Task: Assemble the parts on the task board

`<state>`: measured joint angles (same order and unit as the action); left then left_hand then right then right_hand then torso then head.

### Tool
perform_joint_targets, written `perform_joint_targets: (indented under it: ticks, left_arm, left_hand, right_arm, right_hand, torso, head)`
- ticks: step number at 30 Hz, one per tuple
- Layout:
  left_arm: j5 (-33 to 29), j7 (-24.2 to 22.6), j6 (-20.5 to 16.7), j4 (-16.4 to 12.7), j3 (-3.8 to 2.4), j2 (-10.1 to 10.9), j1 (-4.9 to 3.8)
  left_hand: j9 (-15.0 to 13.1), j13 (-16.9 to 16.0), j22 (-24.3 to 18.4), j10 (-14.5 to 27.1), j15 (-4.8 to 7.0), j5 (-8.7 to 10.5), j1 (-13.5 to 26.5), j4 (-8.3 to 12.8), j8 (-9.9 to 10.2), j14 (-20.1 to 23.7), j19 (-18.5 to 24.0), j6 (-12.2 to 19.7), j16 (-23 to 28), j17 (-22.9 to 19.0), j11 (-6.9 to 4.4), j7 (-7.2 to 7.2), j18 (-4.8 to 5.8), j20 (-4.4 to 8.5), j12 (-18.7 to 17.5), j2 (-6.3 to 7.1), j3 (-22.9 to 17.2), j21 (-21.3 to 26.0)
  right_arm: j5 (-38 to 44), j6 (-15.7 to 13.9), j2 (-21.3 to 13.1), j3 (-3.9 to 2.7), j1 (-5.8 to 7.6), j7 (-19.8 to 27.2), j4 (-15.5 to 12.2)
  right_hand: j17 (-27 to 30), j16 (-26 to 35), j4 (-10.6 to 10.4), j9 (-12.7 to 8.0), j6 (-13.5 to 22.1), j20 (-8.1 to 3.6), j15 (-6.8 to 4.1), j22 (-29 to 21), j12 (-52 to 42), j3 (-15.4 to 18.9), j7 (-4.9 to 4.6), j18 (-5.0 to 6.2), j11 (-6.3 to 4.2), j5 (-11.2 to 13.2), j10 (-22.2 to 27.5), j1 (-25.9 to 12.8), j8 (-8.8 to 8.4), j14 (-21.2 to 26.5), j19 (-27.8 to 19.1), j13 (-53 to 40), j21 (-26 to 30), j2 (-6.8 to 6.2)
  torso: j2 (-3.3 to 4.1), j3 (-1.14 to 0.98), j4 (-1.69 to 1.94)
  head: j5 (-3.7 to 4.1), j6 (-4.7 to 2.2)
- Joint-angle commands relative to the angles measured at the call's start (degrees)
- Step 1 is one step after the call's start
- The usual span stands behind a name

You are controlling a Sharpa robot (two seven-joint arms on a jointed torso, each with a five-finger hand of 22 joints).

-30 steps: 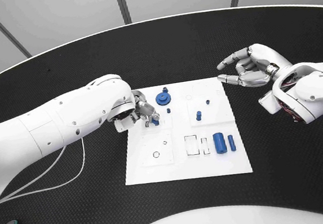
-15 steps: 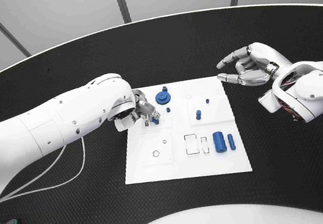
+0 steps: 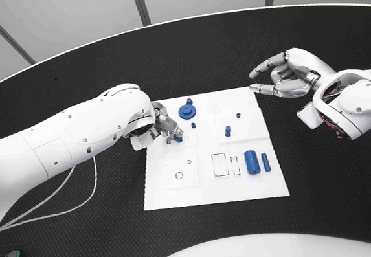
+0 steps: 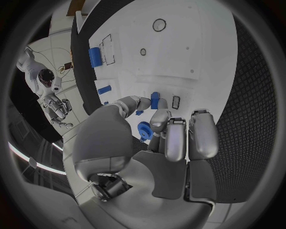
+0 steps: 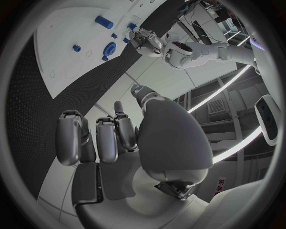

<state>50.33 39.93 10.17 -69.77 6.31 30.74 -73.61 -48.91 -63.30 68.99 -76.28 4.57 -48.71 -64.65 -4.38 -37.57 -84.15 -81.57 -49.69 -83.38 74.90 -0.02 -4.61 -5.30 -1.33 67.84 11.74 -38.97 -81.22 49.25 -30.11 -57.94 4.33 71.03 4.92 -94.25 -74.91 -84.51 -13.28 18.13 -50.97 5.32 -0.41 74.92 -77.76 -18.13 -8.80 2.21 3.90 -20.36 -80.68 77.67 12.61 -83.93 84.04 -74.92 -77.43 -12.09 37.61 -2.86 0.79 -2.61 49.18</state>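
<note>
Near edge of task board [image 3: 216, 192] bare; no writing legible. Farther in, large blue cylinder [image 3: 250, 160] and slimmer blue peg [image 3: 266, 163] lying beside rectangular slots. Left hand [image 3: 163, 130] over board's left side, fingertips around small blue part [image 3: 178, 139], partly hidden; grip unclear. Beyond, blue round part [image 3: 187, 111]. Right hand [image 3: 286, 77] off board's far right corner, fingers curled, holding nothing.

Smooth matt white task board [image 3: 215, 189] on a rough, textured black table [image 3: 88, 234]; both hands look like silvery metal
</note>
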Motion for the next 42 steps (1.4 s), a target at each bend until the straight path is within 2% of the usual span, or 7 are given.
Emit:
perform_joint_targets:
  ticks: [1,31,42]
  left_arm:
    - [0.0,0.0,-0.2,0.0,0.0,0.0,0.0]
    - [0.0,-0.4,-1.2,-0.2,0.01,-0.2,0.36]
    - [1.0,-1.8,-5.8,-1.6,0.01,0.9,0.41]
  left_hand:
    - [-0.3,0.5,0.0,-0.8,0.41,0.12,0.0,5.6,-0.5,-3.1,-0.2,-1.7,0.3,5.7,-1.34,1.33,1.14,0.34,-0.6,-0.52,-5.1,-0.3]
    - [-0.8,1.5,0.0,-1.1,0.58,0.57,0.0,5.6,-1.0,-3.2,-0.2,-1.6,0.3,5.7,-1.59,1.61,1.14,0.39,-1.4,-1.03,-3.9,-0.2]
    - [-1.0,1.9,0.3,-1.2,0.69,0.25,-0.3,5.8,-1.3,-3.2,-0.3,-1.8,0.2,5.7,-1.72,1.75,1.18,0.45,-1.7,-0.95,-3.8,-0.3]
  right_arm:
    - [0.0,0.0,0.0,0.0,0.0,0.0,0.0]
    - [0.0,0.0,0.1,0.0,-0.01,0.1,0.1]
    - [0.0,0.0,0.0,0.0,-0.01,0.1,0.1]
  right_hand:
    - [-6.9,0.2,-0.3,0.1,-0.4,-0.23,-0.27,5.9,-0.2,-0.2,-0.07,0.76,-0.1,-0.3,-0.3,0.5,0.31,-3.9,1.1,-4.2,0.0,-0.14]
    - [-6.8,0.3,-0.3,0.1,-0.4,-0.25,-0.28,5.9,-0.2,-0.2,-0.06,0.79,-0.11,-0.4,-0.3,0.5,0.37,-3.9,1.1,-4.2,0.1,-0.15]
    - [-6.8,0.3,-0.4,0.1,-0.4,-0.26,-0.29,5.9,-0.3,-0.2,-0.05,0.78,-0.12,-0.4,-0.4,0.5,0.39,-3.9,1.1,-4.2,0.1,-0.14]
  torso:
    - [0.01,-0.01,-0.02]
    - [0.0,-0.02,-0.01]
    - [-0.07,-0.03,0.0]
  head:
    - [-0.06,-0.04]
    - [0.11,0.05]
    - [0.04,0.06]
